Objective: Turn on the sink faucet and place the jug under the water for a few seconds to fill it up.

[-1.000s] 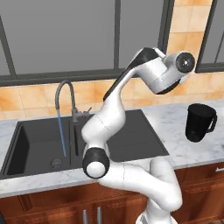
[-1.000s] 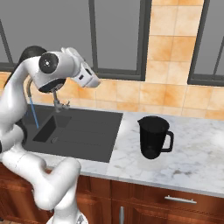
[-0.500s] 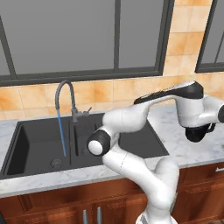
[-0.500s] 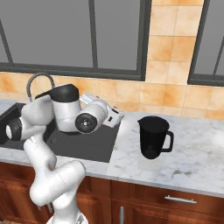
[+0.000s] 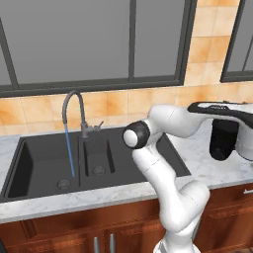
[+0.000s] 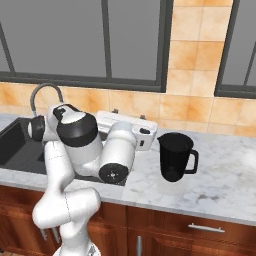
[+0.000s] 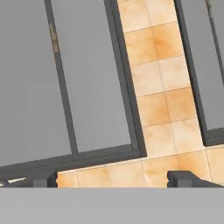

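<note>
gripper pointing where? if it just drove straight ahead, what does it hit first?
Probably the back wall. In the hand view the open gripper faces the tan wall tiles between the dark-framed windows, with nothing nearer in line. The jug sits below that line on the counter, though depth is uncertain.

Windows, tile and marble around our kitchen worktop

We see dark-framed grey windows (image 5: 99, 42) along the far wall, with orange-tan tiles (image 6: 187, 60) filling the strip between two panes and running as a backsplash (image 5: 34, 111) beneath them. The white marble counter (image 6: 225, 175) stretches off to the right, and below its near edge we make out reddish wooden cabinets (image 5: 64, 230) with slim metal handles (image 6: 207, 228).
</note>
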Robot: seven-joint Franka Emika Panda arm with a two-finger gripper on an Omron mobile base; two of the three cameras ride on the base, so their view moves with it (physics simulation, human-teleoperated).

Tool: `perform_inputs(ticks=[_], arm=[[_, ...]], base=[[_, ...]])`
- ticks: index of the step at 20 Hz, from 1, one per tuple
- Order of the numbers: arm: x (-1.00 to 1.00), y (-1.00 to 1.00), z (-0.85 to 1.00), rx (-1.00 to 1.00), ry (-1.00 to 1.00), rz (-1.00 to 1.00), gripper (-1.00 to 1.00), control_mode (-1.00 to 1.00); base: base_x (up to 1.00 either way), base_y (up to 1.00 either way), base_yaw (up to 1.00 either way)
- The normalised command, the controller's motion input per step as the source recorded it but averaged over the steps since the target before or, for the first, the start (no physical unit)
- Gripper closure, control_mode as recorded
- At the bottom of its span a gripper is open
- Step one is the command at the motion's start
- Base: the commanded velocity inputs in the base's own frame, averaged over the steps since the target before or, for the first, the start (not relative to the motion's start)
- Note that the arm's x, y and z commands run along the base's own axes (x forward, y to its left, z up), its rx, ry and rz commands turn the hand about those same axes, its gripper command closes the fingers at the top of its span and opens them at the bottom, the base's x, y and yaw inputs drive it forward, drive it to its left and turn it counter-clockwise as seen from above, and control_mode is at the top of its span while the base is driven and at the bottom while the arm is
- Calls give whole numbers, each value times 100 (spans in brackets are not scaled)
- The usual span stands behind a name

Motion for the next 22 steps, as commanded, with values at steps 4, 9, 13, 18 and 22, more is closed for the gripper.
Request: perform_inputs(ticks=[4, 9, 13, 18, 22], arm=[[-80, -14, 100, -14, -6, 9, -100, -100], [-91, -8, 82, -11, 0, 8, -100, -100], [-95, -8, -15, -12, 12, 15, -100, -100], [-96, -31, -87, -11, 5, 22, -100, -100], [-81, -2, -100, -24, 2, 23, -100, -100]], base=[[0, 0, 0], [0, 0, 0], [0, 0, 0], [0, 0, 0], [0, 0, 0]])
